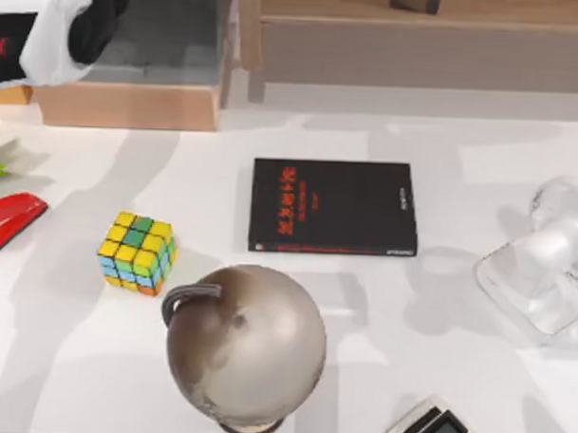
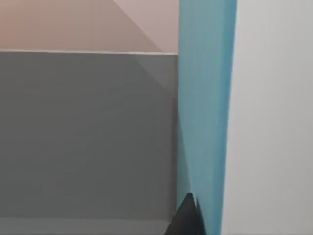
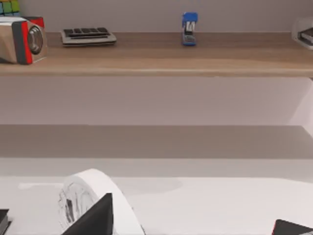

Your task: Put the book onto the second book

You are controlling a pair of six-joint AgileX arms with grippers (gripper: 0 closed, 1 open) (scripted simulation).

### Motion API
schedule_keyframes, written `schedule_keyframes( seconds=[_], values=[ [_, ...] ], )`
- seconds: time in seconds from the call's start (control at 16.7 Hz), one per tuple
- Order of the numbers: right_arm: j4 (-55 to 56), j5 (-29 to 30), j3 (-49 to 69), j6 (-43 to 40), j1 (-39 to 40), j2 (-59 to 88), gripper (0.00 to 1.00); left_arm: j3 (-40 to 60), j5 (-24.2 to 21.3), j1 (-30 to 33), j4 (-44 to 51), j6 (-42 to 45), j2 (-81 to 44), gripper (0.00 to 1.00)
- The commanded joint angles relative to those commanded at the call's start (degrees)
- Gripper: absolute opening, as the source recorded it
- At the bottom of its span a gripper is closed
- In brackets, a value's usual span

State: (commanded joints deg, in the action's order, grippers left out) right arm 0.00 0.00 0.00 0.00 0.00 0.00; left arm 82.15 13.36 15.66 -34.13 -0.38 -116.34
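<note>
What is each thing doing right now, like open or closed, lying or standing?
teal-blue book, closed, not yet on the black book.
black book, closed, flat on the table, nothing on it.
left hand, close against the teal-blue book.
right hand, open, empty.
globe, upright.
cube, colours scrambled.

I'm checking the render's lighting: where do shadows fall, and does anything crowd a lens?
Top view: soft grey shadows streak the white table, one beside the globe and one by the black book. Left wrist view: the teal book stands very close to the lens as a flat band. Right wrist view: even light, with shade under the shelf.
</note>
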Motion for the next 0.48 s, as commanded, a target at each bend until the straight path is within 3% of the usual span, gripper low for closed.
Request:
schedule_keyframes(
  seconds=[0.48],
  values=[
    [0.0, 0.0, 0.0, 0.0, 0.0, 0.0, 1.00, -0.6, 0.3, -0.2, 0.4, 0.1, 0.9, 0.00]
  ],
)
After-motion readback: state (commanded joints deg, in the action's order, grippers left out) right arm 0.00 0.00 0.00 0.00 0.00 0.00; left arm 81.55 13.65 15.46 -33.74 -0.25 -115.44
